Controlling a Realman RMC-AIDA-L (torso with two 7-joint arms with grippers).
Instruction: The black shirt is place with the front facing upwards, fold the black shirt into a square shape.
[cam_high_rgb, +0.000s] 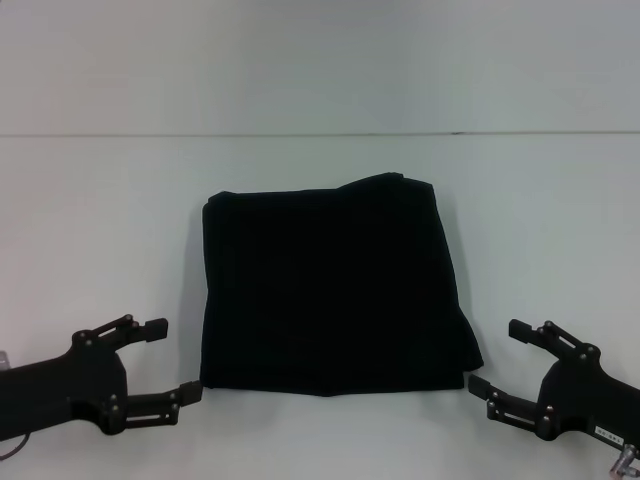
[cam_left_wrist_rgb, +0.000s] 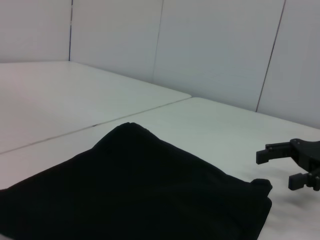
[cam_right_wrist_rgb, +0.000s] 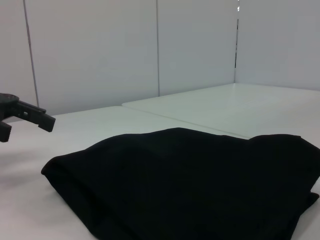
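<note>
From the head, a white table (cam_high_rgb: 100, 220) with a thin seam across its far part carries the shirt (cam_high_rgb: 335, 290), folded into a near-square black pad at the middle, no lettering or label showing; the left gripper (cam_high_rgb: 170, 358) and right gripper (cam_high_rgb: 495, 357) sit spread and empty just off its near corners. The left wrist view shows the shirt (cam_left_wrist_rgb: 135, 190) flat on the table, pale wall panels (cam_left_wrist_rgb: 215, 50) behind, and the right gripper (cam_left_wrist_rgb: 275, 170) spread beside it. The right wrist view shows the shirt (cam_right_wrist_rgb: 190, 180) before the same panelled walls (cam_right_wrist_rgb: 100, 50).

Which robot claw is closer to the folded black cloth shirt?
Right, barely. The right gripper sits just off the folded black cloth shirt's near right corner; the left gripper sits beside its near left corner. Both are open.
</note>
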